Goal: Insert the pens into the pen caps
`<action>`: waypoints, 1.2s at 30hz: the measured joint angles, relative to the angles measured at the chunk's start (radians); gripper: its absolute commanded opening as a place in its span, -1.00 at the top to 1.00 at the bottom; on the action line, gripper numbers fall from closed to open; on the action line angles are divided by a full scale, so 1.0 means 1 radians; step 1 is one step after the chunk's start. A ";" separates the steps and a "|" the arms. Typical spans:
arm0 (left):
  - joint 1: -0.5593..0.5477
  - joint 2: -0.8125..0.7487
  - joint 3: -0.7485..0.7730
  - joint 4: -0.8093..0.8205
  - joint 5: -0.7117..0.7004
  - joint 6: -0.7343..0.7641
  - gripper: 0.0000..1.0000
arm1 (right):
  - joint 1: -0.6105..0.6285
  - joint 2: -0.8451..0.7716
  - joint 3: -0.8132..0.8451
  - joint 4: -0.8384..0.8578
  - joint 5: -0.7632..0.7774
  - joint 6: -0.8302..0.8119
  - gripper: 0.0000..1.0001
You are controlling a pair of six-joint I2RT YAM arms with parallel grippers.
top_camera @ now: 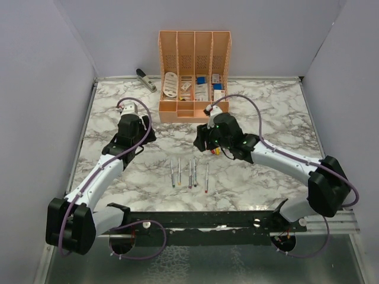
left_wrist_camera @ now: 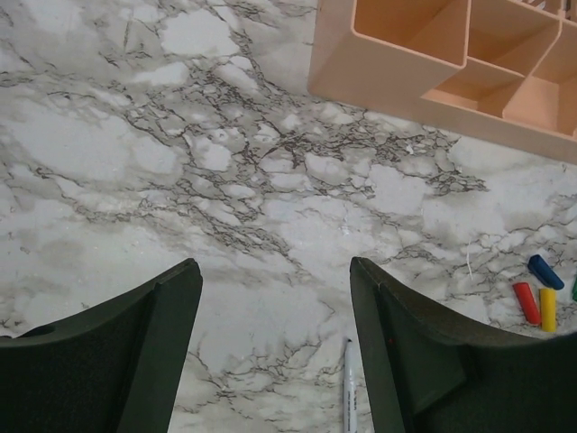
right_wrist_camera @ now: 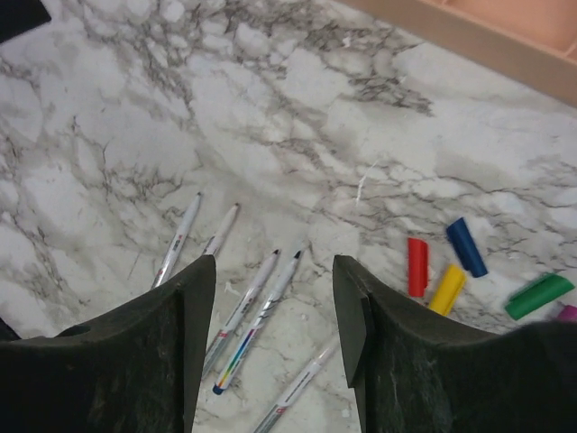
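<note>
My left pincer (left_wrist_camera: pixel 275 269) hangs released, its dark fingers (left_wrist_camera: pixel 135 352) apart over the marble surface (left_wrist_camera: pixel 135 162) with nothing between them. One of the pens (left_wrist_camera: pixel 350 388) shows its end at the lower edge of that view, just beside the right-hand finger. My right pincer (right_wrist_camera: pixel 272 262) is released and empty too, above the pens (right_wrist_camera: pixel 261 307), which lie loose side by side at the lower centre of its view. Their barrels carry coloured print too small to read. To the right lie the pen caps (right_wrist_camera: pixel 447 289): red, yellow and blue close together, green and purple at the frame's right edge. Farther off stands an orange organiser (top_camera: pixel 194 77) holding blue-and-white boxes (top_camera: pixel 202 81) whose lettering is illegible. A grey tool (top_camera: pixel 145 79) lies at its left.
</note>
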 measured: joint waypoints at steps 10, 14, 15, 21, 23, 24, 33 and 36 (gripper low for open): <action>0.128 0.000 -0.001 -0.103 -0.036 -0.057 -0.39 | 0.255 0.210 0.140 -0.098 0.021 -0.028 -0.06; 0.142 0.027 -0.001 -0.121 -0.031 -0.068 -0.39 | 0.284 0.280 0.200 -0.130 0.026 -0.032 -0.04; 0.142 0.031 -0.001 -0.125 -0.030 -0.070 -0.38 | 0.289 0.296 0.214 -0.141 0.029 -0.035 -0.03; 0.146 0.024 -0.011 -0.130 -0.028 -0.082 -0.37 | 0.299 0.367 0.283 -0.177 0.039 -0.055 0.33; 0.146 0.010 -0.021 -0.136 -0.031 -0.085 -0.37 | 0.303 0.396 0.307 -0.190 0.040 -0.060 0.34; 0.146 0.000 -0.025 -0.138 -0.033 -0.086 -0.37 | 0.305 0.409 0.319 -0.195 0.039 -0.062 0.34; 0.150 -0.074 -0.040 -0.145 -0.069 -0.098 -0.37 | 0.332 0.498 0.398 -0.252 0.039 -0.084 0.23; 0.153 -0.074 -0.051 -0.147 -0.069 -0.100 -0.37 | 0.333 0.499 0.400 -0.264 0.039 -0.087 0.22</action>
